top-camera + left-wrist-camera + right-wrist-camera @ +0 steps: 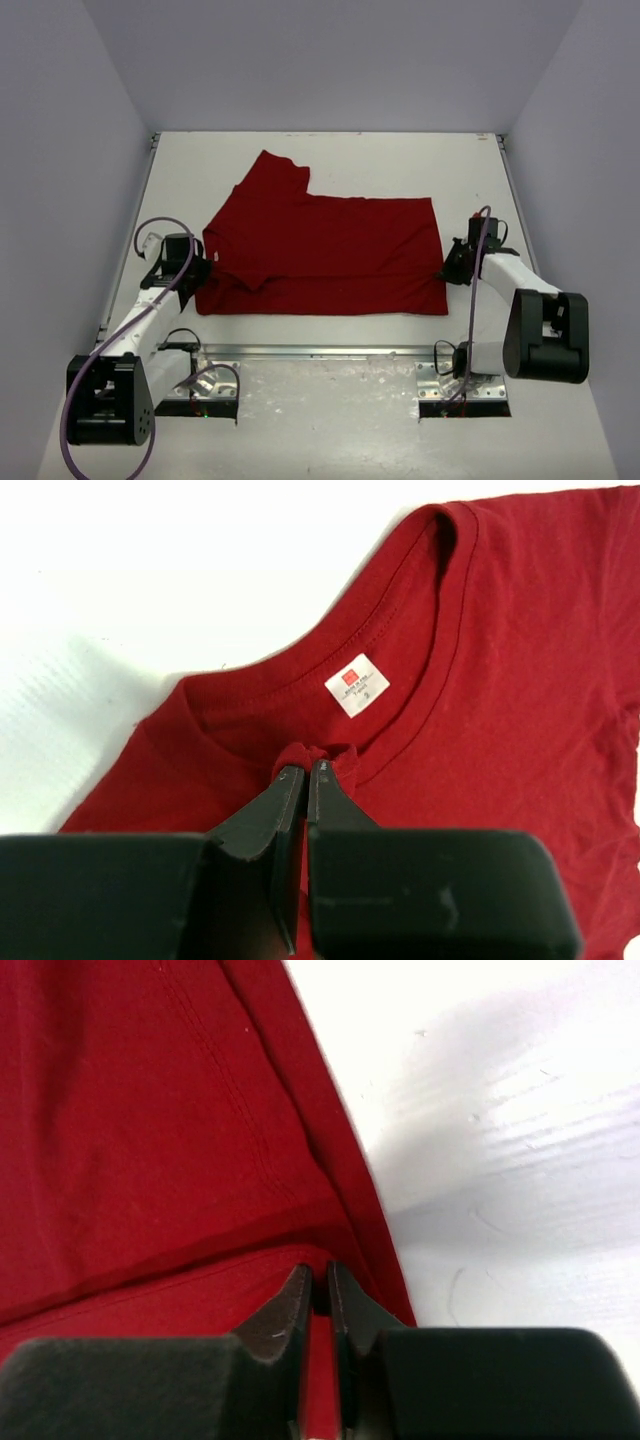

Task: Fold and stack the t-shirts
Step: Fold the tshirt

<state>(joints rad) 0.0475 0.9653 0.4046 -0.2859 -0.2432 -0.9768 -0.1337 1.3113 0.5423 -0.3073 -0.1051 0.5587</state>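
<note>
T-shirt: I see one dark red t-shirt (330,250) lying flat in the middle of the table (400,160). It looks folded over toward the middle on its near side only, so it makes a long shape.
Long way: its long side runs from the left side of the table to the right side, across in front of both arms.
Neck end: the collar (400,600) points to the left side of the table. A small white label (357,684) sits inside it.
Bottom end: the hem (290,1110) points to the right side of the table.
Sleeve: one sleeve (278,178) sticks out toward the far side of the table, at the shirt's left end.
Left gripper: my left gripper (305,772) is down low at the left side of the table. Its two fingers are squeezed together on a little bunch of red cloth at the collar, just beside the label.
Right gripper: my right gripper (318,1278) is down low at the right side of the table. Its fingers are almost touching, with a thin bit of red cloth pinched between them, right at the hem.
Cloth: it is mostly smooth, with a few soft wrinkles near the collar.
Table: it is white, and I see its bare top next to the hem.
</note>
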